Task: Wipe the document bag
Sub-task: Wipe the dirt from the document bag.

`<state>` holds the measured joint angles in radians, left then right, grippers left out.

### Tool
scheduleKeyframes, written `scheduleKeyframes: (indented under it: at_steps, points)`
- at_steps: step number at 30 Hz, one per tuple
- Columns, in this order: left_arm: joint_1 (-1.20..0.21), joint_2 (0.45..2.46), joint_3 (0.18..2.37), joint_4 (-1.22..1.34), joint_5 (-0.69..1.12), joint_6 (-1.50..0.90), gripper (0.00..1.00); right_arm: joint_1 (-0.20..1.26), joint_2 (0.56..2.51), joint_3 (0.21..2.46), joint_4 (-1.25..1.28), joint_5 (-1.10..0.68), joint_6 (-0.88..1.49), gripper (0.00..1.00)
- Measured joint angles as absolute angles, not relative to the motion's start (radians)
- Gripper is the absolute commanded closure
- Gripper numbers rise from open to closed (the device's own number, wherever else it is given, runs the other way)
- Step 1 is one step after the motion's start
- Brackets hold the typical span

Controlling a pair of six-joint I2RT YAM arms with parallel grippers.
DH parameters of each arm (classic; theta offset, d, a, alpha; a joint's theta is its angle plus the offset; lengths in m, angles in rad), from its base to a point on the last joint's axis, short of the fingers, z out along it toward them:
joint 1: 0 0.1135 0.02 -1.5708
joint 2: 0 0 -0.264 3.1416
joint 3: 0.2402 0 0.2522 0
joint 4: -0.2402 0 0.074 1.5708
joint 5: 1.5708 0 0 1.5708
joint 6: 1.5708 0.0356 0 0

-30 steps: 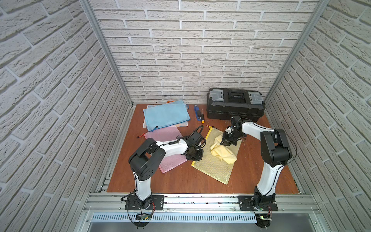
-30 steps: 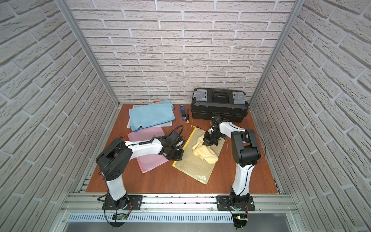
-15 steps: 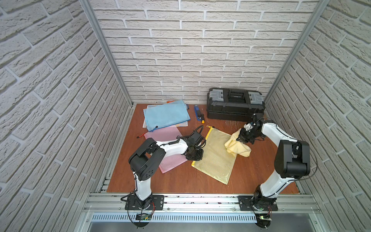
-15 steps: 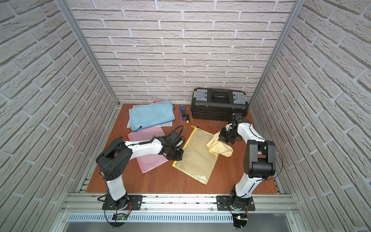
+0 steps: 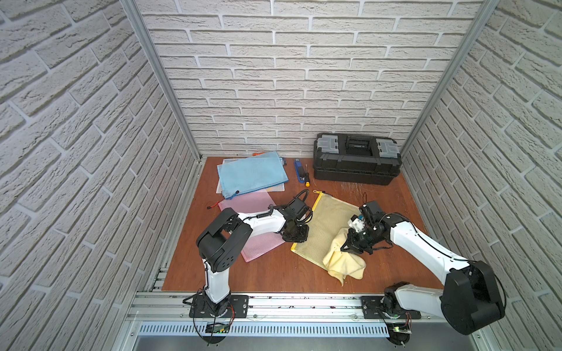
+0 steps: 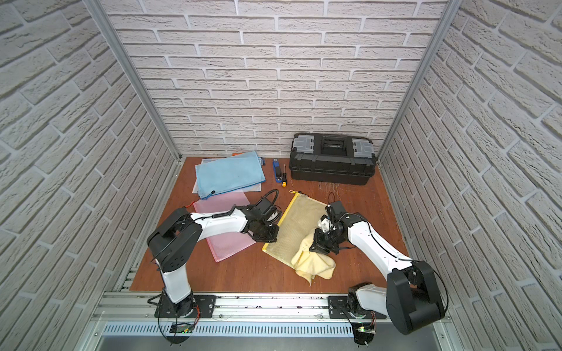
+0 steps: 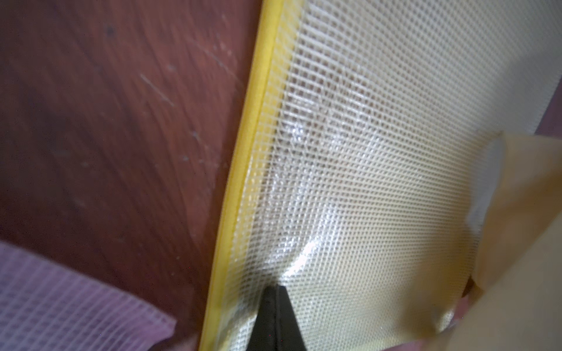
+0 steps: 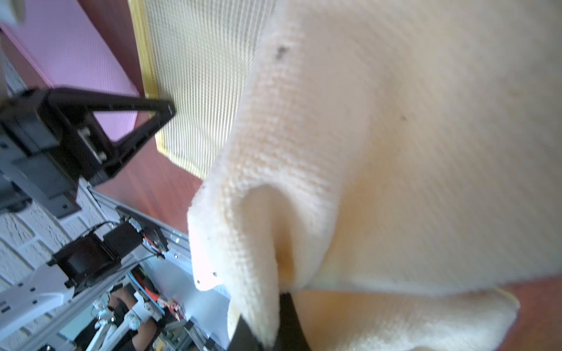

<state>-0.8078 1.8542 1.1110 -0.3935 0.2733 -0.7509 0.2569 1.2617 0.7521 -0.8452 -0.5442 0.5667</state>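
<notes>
- left gripper [image 5: 296,237]: closed, empty; tips press document bag [image 5: 325,218] at its yellow border
- right gripper [image 5: 352,247]: clamped on cream cloth [image 5: 343,263] over bag's near corner

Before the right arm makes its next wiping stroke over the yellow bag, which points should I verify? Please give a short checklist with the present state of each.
1. The right gripper is shut on the pale yellow cloth: ok.
2. The left gripper is shut, tips pressing the yellow mesh document bag near its bound edge: ok.
3. The cloth touches the bag: ok, though part lies on the table past the bag's near corner.
4. The pink document bag lies apart from the yellow one: ok.
5. The bag's surface is clean: cannot tell.
</notes>
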Motion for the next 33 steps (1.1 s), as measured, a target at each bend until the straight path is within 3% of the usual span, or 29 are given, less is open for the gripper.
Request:
scheduleKeyframes:
  at_steps: [8,17,22,27,33]
  points:
    - [-0.809,1.855,1.112,-0.393,0.274,-0.751,1.00,0.202,1.518,0.808,-0.826,-0.513,0.555,0.98]
    - [-0.814,1.854,1.111,-0.393,0.270,-0.752,1.00,-0.102,1.815,1.252,-0.809,-0.525,0.458,0.98]
    - [-0.815,1.854,1.111,-0.393,0.267,-0.751,1.00,-0.197,1.906,1.437,-0.831,-0.506,0.421,0.98]
    - [-0.815,1.853,1.111,-0.393,0.266,-0.752,1.00,-0.114,1.880,1.367,-0.826,-0.522,0.421,0.98]
    - [-0.817,1.853,1.112,-0.394,0.266,-0.751,1.00,0.234,1.788,1.142,-0.759,-0.567,0.518,0.98]
